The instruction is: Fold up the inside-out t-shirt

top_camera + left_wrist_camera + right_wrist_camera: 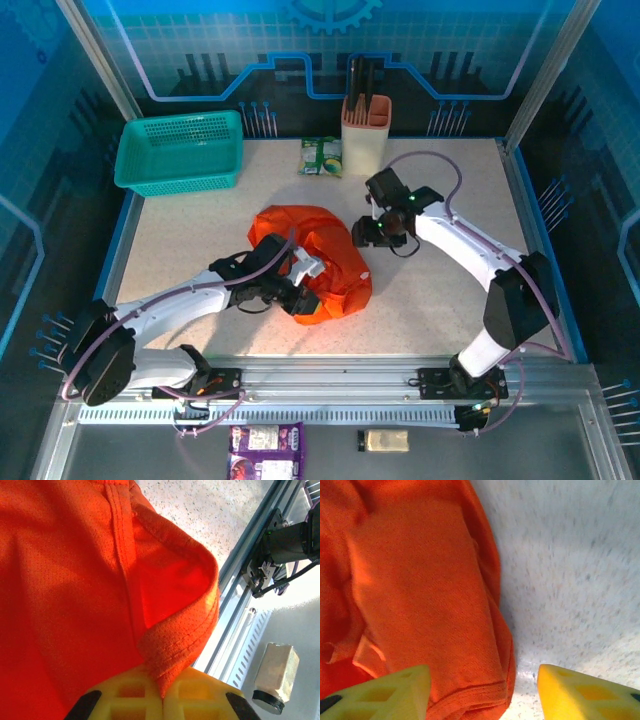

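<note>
A bright orange cloth t-shirt (322,262) lies bunched in a rumpled heap near the middle of the speckled pale desk (450,310), a little toward its near edge. The heap is rounded at the far end and narrows toward the near end, with deep creases across it.

My left gripper (162,692) is clenched on the t-shirt. Its two yellow fingers (125,695) press together on a folded strip of stitched hem. From the left wrist, the fabric shows a fine dotted knit, and a raised seam runs down it. In the overhead view this gripper (303,272) sits at the heap's left side.

My right gripper (482,682) stands released, its yellow fingers (395,690) apart and holding nothing. Below it lies a flat fold of the t-shirt, ending in a stitched hem next to bare desk. Seen from above, this gripper (366,232) is just beside the heap's right edge.

A teal plastic mesh basket (180,150) stands at the desk's far left corner, well apart from the t-shirt.
</note>
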You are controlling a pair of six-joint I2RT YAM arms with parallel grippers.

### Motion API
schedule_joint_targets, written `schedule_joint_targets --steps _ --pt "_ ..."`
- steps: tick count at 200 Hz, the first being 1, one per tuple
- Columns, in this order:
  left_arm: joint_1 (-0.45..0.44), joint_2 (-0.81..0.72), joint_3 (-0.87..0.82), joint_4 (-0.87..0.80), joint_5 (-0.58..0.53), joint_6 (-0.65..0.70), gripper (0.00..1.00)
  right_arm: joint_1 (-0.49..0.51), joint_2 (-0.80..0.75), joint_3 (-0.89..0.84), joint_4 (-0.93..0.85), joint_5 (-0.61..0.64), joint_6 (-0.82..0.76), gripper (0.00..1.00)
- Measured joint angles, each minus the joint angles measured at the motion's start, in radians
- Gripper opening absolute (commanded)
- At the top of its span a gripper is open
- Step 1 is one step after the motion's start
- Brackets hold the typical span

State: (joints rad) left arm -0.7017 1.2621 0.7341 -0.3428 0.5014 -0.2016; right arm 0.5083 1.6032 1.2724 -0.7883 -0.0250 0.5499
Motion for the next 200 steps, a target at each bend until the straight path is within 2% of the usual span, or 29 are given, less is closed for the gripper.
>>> schedule_joint_targets --steps 35,57,92,127,167,181,200 --pt "-0.001 0.000 0.000 0.009 -0.015 -0.010 0.00 -0.029 -0.006 -0.226 0.147 -0.145 0.091 0.58" --pt "-0.001 0.000 0.000 0.009 -0.017 -0.010 0.00 -0.037 -0.011 -0.297 0.233 -0.208 0.142 0.52" --pt "-0.001 -0.003 0.000 0.009 -0.019 -0.010 0.00 -0.045 -0.044 -0.368 0.342 -0.267 0.207 0.35" --pt "-0.002 -0.021 0.000 0.009 -0.027 -0.010 0.00 -0.055 -0.085 -0.378 0.409 -0.305 0.249 0.00" --pt "-0.002 -0.080 0.000 0.009 -0.056 -0.010 0.00 -0.103 -0.221 -0.325 0.374 -0.301 0.262 0.00" --pt "-0.002 -0.101 0.004 0.006 -0.076 -0.010 0.00 -0.139 -0.282 -0.237 0.329 -0.288 0.254 0.00" --pt "-0.002 -0.110 0.043 0.010 -0.113 -0.007 0.00 -0.188 -0.345 -0.034 0.250 -0.268 0.223 0.00"
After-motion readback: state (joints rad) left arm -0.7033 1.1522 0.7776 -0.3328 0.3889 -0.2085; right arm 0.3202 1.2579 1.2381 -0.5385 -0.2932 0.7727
